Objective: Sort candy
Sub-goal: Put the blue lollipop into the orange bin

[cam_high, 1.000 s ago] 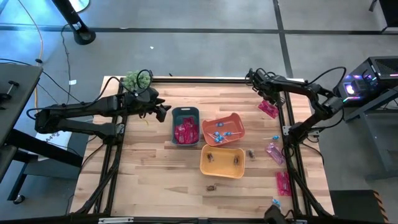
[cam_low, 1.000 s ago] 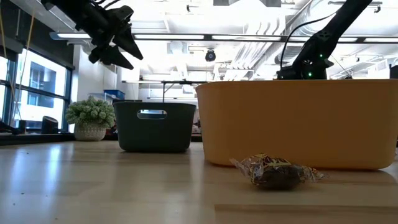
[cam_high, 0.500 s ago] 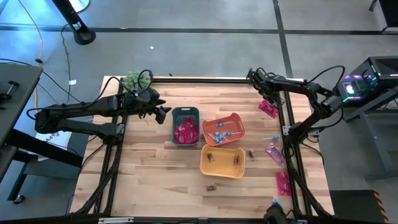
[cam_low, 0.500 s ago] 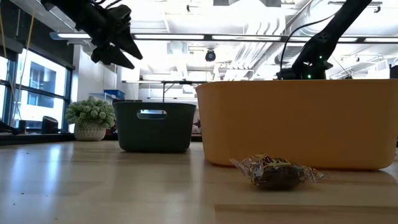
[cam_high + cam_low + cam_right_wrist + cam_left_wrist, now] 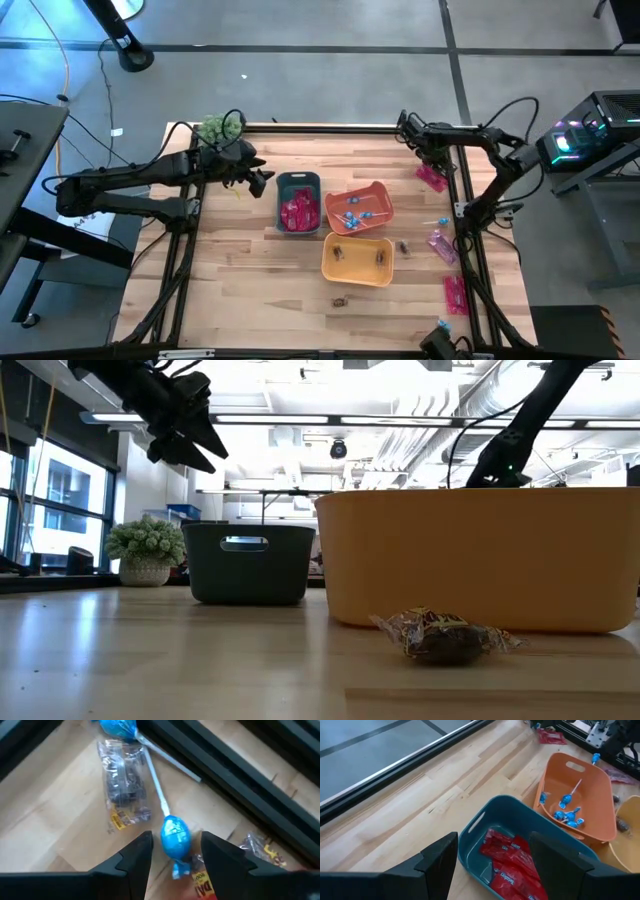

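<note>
1. A blue lollipop (image 5: 175, 839) is held between the fingers of the right gripper (image 5: 418, 135), low near the counter's (image 5: 250, 280) far right corner.
2. The left gripper (image 5: 262, 180) is spread wide and empty beside the blue bin (image 5: 298, 182) of red packets (image 5: 512, 865).
3. A carry to the orange bin (image 5: 375, 190), where lollipops lie, appears to be called for next.

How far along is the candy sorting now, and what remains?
Done: red packets are in the grey-blue bin, lollipops in the orange bin, brown pieces in the yellow bin. In hand: a blue lollipop shows right before the right gripper; grip unclear. Left gripper waits open-jawed beside the grey-blue bin. Left: loose pink packets, a brown piece and a stray lollipop at the table's right.
</note>
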`<state>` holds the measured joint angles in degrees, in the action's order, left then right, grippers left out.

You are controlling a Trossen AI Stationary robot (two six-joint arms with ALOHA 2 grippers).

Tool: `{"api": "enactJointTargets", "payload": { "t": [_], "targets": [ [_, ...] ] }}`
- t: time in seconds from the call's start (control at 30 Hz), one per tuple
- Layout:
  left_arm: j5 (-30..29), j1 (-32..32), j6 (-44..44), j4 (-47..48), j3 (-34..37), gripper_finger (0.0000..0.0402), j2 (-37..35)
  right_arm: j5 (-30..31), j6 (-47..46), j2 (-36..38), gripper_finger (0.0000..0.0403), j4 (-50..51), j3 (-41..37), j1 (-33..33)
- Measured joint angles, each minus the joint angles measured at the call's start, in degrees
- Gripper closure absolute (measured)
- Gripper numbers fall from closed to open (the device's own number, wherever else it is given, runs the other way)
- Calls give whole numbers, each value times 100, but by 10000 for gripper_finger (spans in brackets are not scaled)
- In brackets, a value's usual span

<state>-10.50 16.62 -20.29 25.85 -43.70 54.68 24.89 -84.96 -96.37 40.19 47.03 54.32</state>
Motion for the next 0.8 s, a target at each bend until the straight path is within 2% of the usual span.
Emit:
{"api": "enactJointTargets", "payload": {
  "t": [0.2,0.3,0.4,0.57,0.8],
  "targets": [
    [11,0,-109,-2,0,163,0,42,9,-213,236,-79,-40,18],
    [10,0,-236,-7,0,163,1,57,378,-197,245,-91,-41,23],
    [-7,0,-240,-30,0,163,2,53,718,-158,276,-15,-47,27],
    [-9,0,-211,-49,0,163,0,90,1302,-52,358,301,-57,-168],
    [-19,2,102,-99,-232,163,-81,48,1789,707,363,687,-82,-947]
  ]
}}
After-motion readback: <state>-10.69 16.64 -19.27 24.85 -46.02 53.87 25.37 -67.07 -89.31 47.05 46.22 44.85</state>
